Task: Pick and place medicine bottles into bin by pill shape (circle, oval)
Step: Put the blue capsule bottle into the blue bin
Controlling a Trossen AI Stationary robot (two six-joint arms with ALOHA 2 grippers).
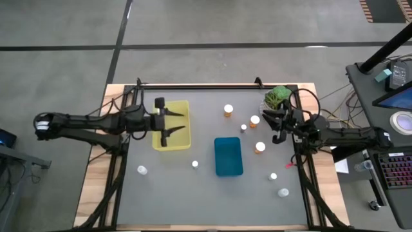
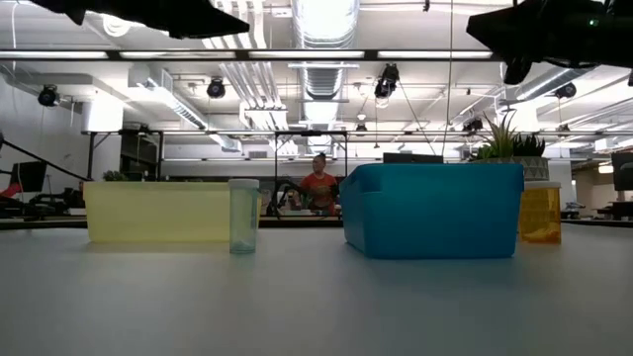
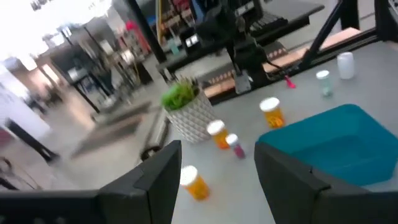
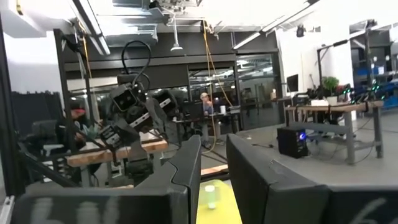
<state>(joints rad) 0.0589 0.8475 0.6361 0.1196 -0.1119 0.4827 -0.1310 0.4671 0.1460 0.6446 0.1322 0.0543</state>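
Observation:
Several small medicine bottles stand upright on the grey table: orange ones and white or clear ones. My left gripper hovers level over the yellow bin, open, with nothing between its fingers. My right gripper hangs nearly shut and empty above the table's right side, near the plant. In the right wrist view a pale bottle shows against the yellow bin; whether it is inside, I cannot tell.
A blue bin stands at the table's middle, right of the yellow bin. A potted green plant stands at the far right corner. A desk with a keyboard and gear stands beyond the right edge. A person sits in the room behind.

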